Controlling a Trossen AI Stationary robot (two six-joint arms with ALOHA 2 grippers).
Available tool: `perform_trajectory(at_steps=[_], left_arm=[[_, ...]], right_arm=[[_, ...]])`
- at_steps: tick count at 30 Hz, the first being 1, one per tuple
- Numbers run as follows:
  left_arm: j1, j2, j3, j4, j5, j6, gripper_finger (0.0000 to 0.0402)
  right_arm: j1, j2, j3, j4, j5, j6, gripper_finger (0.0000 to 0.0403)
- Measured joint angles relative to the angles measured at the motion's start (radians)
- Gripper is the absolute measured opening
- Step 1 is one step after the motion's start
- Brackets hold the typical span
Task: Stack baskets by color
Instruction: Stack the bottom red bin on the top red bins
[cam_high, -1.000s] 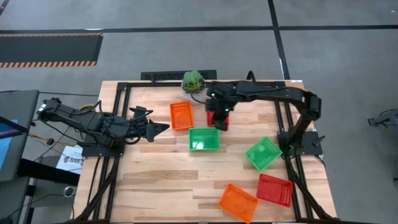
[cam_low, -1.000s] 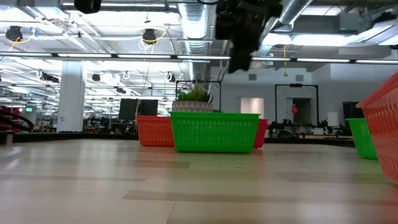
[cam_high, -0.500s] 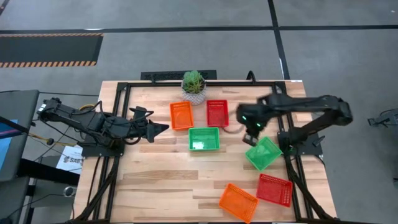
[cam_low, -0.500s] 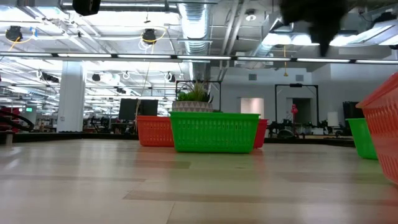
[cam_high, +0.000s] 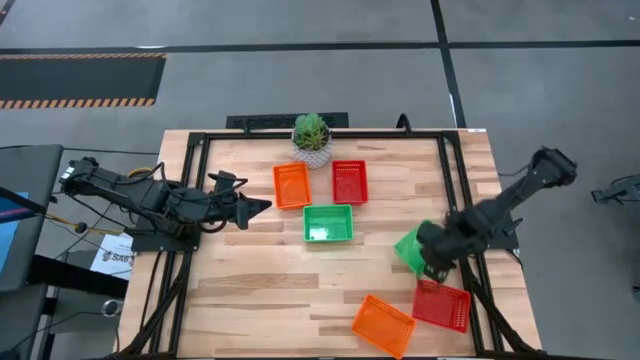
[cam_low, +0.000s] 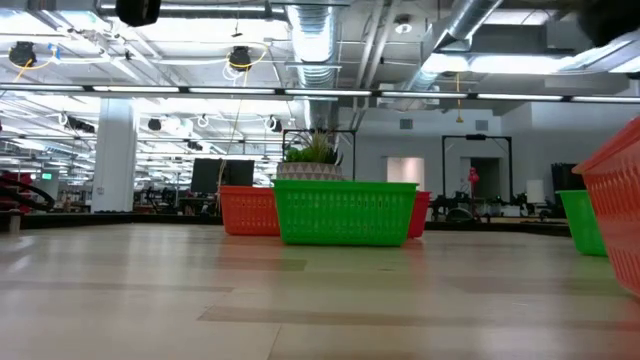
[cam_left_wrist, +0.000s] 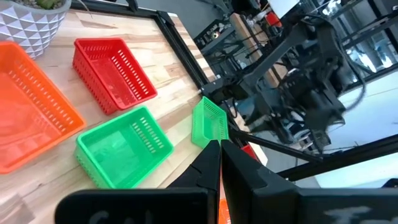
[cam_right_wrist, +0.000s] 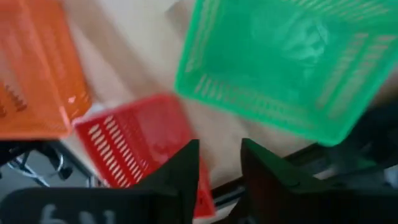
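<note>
Looks like sorting's partly done: three perforated plastic baskets, orange (cam_high: 291, 185), red (cam_high: 349, 181), green (cam_high: 328, 223), sit around twelve o'clock on the wooden worktop (cam_high: 250, 290). Three more wait near five. Right claw (cam_high: 432, 262) hovers over the loose green basket (cam_high: 412, 246), fingers parted and empty; left claw (cam_high: 262, 206) is closed at nine.

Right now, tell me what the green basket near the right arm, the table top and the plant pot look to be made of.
Green basket: likely thin moulded plastic, slightly glossy, with slotted walls. Table top: wood, probably butcher-block, showing pale joined strips and grain. Plant pot: white with a faceted triangle pattern; ceramic or plastic, hard to tell.
</note>
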Motion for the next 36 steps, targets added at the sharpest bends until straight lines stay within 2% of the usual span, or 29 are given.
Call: perform_trajectory(at_steps=[5, 10, 15, 21, 28, 36], left_arm=[[0.000, 0.000, 0.000, -0.011, 0.000, 0.000, 0.0000], [0.000, 0.000, 0.000, -0.017, 0.000, -0.001, 0.0000], [0.000, 0.000, 0.000, -0.022, 0.000, -0.002, 0.0000], [0.000, 0.000, 0.000, -0.023, 0.001, -0.002, 0.0000], [0.000, 0.000, 0.000, -0.024, 0.014, -0.005, 0.0000], [0.000, 0.000, 0.000, -0.024, 0.030, -0.005, 0.0000]], right_arm=[[0.148, 0.061, -0.033, 0.109, 0.000, 0.082, 0.0186], [0.224, 0.144, -0.041, 0.181, 0.002, 0.100, 0.0197], [0.245, 0.216, -0.041, 0.178, 0.008, 0.096, 0.0188], [0.256, 0.275, -0.041, 0.164, 0.066, 0.077, 0.0187], [0.258, 0.293, -0.043, 0.166, 0.082, 0.068, 0.0196], [0.270, 0.293, -0.043, 0.165, 0.083, 0.068, 0.0183]])
